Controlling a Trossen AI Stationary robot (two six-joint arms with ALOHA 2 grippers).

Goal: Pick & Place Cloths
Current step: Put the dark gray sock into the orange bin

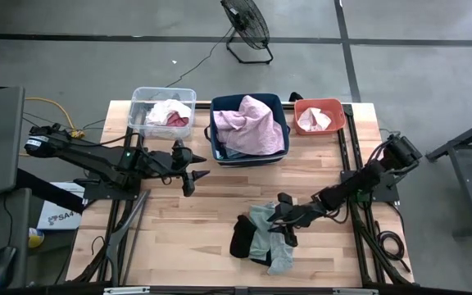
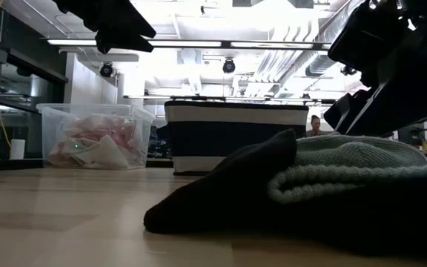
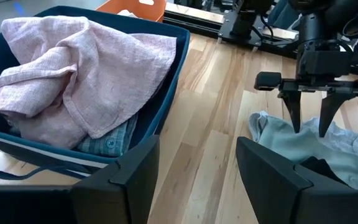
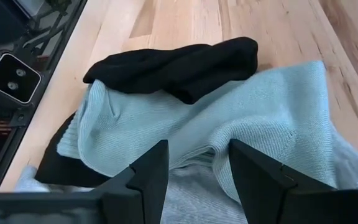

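Cloths (image 1: 262,238): soft, limp heap on counter (image 1: 179,238); right claw (image 1: 287,220) partly open above; likely best pinched at a raised fold.

Three bins stand in a row behind the cloth pile (image 1: 262,238): one clear bin (image 1: 163,111), one navy bin (image 1: 248,128), one coral bin (image 1: 319,115). The pile holds one pale green cloth (image 4: 216,130) and at least one black cloth (image 4: 179,62).

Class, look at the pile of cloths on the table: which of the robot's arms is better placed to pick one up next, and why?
The right. The right gripper hangs open directly over the grey cloth and pale green cloth, while the left gripper sits open over bare wood near the navy bin, well away from them.
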